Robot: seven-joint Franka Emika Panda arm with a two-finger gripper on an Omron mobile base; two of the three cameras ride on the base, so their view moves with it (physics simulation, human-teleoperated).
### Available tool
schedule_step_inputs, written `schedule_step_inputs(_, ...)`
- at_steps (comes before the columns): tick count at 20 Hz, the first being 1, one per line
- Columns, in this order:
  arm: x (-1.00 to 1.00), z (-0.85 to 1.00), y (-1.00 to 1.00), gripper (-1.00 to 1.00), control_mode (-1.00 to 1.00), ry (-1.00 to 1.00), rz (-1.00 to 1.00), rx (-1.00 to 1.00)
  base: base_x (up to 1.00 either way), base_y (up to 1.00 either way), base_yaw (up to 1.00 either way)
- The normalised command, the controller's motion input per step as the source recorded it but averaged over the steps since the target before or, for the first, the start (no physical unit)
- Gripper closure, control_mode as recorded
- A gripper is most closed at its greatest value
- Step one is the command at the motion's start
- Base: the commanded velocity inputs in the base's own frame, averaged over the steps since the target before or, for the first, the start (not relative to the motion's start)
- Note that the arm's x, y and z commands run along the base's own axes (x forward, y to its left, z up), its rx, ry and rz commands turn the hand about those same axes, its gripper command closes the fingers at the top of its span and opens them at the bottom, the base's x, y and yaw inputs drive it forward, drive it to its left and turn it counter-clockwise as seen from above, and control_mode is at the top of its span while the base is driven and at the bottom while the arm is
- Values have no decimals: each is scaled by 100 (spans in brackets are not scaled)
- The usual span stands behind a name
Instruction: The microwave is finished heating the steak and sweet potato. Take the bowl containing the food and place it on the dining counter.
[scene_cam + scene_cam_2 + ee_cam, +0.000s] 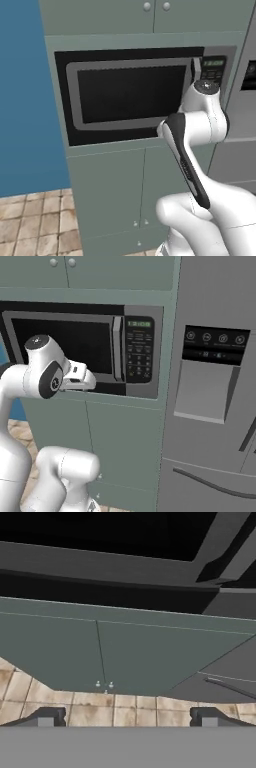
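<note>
The microwave (82,348) is built into the grey-green cabinetry at chest height, its door shut, with the vertical grey handle (117,348) just left of the button panel (139,351) and a refrigerator (210,381) on its right. The gripper (128,717) hangs in front of the microwave's lower edge, its fingertips (47,717) spread wide with nothing between them, above the lower cabinet doors (100,657) and the tiled floor (125,704).

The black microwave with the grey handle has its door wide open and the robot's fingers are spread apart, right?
Not quite. The black microwave with the grey-framed window has its door shut, not open: the right base view shows the vertical grey handle lying flat against the front beside the button panel. The rest is right: in the hand view the fingers stand wide apart with nothing between them.
</note>
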Motion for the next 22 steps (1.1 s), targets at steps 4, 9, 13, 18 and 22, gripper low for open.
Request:
schedule_step_inputs(4,0,0,0,-100,100,0,0,0,-50,-43,0)
schedule_step_inputs(9,0,0,0,-100,100,0,0,0,-44,-28,0)
schedule_step_inputs(13,0,0,0,-100,100,0,0,0,-36,-5,0)
schedule_step_inputs(18,-5,1,0,-100,-100,-2,0,0,-6,-1,0)
schedule_step_inputs(22,0,8,-5,-100,-100,-2,0,0,0,0,0)
